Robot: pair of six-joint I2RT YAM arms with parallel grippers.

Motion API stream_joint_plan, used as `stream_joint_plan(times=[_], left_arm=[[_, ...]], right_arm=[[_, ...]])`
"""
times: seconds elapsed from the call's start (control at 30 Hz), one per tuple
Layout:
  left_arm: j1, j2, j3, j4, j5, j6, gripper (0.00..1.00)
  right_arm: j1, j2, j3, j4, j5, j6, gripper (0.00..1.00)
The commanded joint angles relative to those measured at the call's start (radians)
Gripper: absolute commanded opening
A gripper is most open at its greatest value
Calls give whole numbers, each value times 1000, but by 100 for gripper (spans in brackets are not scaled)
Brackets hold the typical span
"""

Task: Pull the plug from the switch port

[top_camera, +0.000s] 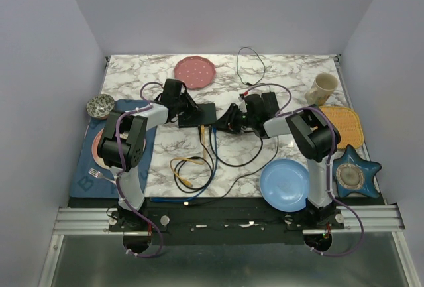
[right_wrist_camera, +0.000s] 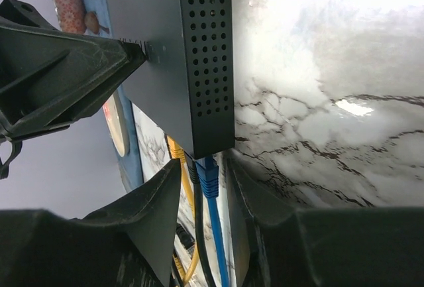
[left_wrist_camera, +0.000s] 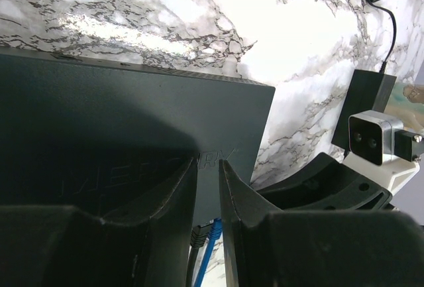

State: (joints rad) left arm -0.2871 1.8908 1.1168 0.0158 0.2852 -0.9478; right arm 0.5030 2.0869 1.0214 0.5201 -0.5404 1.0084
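The left gripper, jaws narrowly parted, apparently braces the switch; the right gripper straddles the blue plug (jaws spread, unpinched).

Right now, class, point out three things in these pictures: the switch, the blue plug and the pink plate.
switch [right_wrist_camera: 209,55], right wrist view, on its vented side.
blue plug [right_wrist_camera: 207,177], right wrist view, on its body at the port.
pink plate [top_camera: 195,71], top view, on its middle.
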Motion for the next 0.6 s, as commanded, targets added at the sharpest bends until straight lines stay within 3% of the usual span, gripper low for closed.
stream_joint_plan(times=[0.0,0.27,0.57], left_arm=[[8,19,-25,-22,6,3,35],[8,19,-25,-20,8,3,34],[8,11,-29,-25,6,6,35]], right_arm=[[32,13,22,-135,2,-44,44],[37,16,-58,33,26,73,45],[37,35,-29,29,60,156,42]])
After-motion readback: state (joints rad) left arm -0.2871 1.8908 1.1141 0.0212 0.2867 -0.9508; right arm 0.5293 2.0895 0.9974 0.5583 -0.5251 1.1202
